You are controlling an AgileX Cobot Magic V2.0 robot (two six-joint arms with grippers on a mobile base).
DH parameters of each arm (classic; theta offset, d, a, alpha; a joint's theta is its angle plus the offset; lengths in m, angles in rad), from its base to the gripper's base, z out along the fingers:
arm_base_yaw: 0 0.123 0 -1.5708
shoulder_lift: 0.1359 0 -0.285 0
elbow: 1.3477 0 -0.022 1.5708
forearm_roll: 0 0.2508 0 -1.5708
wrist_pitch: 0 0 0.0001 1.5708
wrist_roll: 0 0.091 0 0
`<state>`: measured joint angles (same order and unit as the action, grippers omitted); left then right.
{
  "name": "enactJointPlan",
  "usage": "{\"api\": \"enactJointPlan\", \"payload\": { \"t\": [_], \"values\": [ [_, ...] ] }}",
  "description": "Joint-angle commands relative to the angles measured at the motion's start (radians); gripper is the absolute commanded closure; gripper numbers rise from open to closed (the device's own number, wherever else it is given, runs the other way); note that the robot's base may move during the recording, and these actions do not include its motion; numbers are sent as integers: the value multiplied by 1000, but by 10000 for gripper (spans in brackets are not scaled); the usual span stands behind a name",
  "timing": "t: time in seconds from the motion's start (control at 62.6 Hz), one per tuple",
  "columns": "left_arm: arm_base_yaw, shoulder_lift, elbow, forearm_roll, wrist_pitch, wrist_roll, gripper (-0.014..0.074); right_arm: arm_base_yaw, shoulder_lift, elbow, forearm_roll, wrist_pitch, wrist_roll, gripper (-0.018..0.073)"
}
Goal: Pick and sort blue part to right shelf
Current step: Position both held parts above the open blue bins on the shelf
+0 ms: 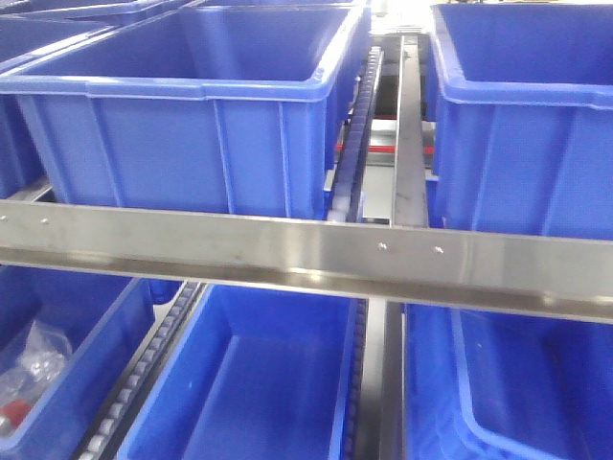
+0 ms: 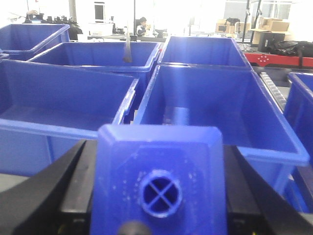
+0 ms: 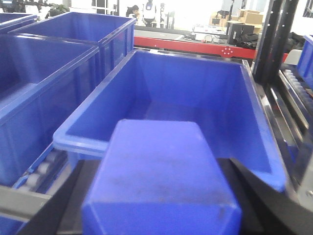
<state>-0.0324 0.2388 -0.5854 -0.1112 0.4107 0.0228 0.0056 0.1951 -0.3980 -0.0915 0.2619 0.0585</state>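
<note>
Blue bins (image 1: 192, 105): two tiers, tops open. Steel rail (image 1: 306, 251): crosses in front, between the tiers. Roller track (image 1: 144, 369): beside the lower-left bin. Clear bag (image 1: 34, 359): small parts, in that bin. Cardboard boxes (image 2: 271, 23): background.

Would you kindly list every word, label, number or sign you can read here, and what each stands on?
No legible text in any view.
The blue part in the left pincer: only a moulded cross, no lettering.
The second blue part in the right pincer: bare.
The red beam: a ring of white dots, no words.
The cardboard boxes: too blurred to read.
The blue bins: no marking visible.
</note>
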Motion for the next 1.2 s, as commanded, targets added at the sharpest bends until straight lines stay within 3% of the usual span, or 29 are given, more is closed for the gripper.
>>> {"api": "enactJointPlan", "payload": {
  "t": [0.0, 1.182],
  "values": [
    [-1, 16, -26, -5, -83, 0, 305, -4, 8, -28, -10, -92, -11, 131],
    [-1, 16, -26, -5, -83, 0, 317, -4, 8, -28, -10, -92, -11, 131]
  ]
}}
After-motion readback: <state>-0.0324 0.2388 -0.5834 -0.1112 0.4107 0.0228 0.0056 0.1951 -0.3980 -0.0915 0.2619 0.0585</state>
